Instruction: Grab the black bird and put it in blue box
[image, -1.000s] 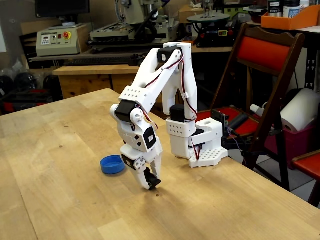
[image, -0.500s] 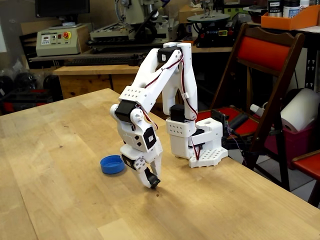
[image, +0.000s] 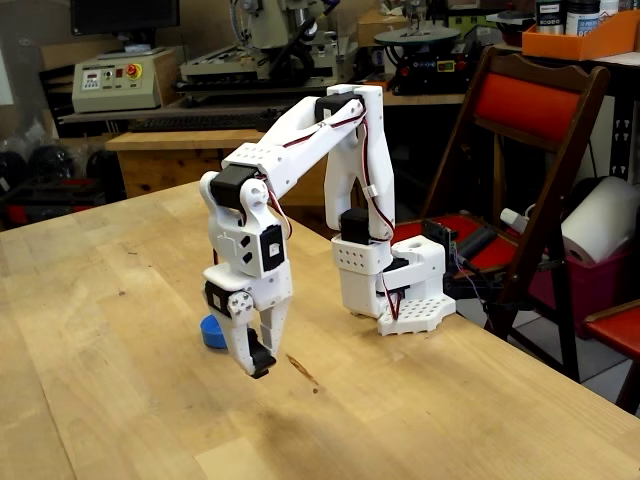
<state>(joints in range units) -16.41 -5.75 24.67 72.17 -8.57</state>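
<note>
My white arm reaches down over the wooden table in the fixed view. My gripper points straight down, and its fingers are closed on a small black object, the black bird. The bird's beak and eye are too small to make out. The bird hangs just above the table surface. The blue box, a small round blue cap, sits on the table just left of and behind the gripper. The white finger partly hides it.
The arm's white base is clamped at the table's right edge. A red folding chair stands beyond that edge. A small brown mark lies on the wood to the right of the gripper. Workshop benches fill the back.
</note>
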